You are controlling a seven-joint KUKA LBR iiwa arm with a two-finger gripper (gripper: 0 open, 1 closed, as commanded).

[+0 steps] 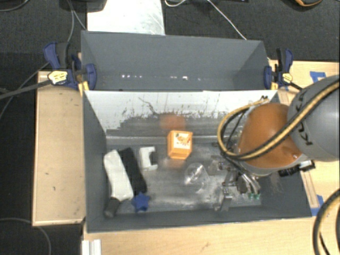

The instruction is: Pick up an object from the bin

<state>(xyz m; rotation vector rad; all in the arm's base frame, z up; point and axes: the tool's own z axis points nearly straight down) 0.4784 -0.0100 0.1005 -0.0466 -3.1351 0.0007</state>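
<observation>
Lit from above, evenly and rather softly. Brightest on the white sheet [127, 16] at the upper middle of the frame and on the white packet [118, 177] at the lower left of the grey metal bin [175, 57]. Row of small glare spots along the back wall of the bin. Faint orange reflection on the sloped wall just above the orange box [179, 144]. Small glints on the clear plastic piece [195, 174] near the centre. Soft sheen on the orange cover [265, 134] at the right, with dark shadow below it on the bin floor. Very dark in the upper corners.
</observation>
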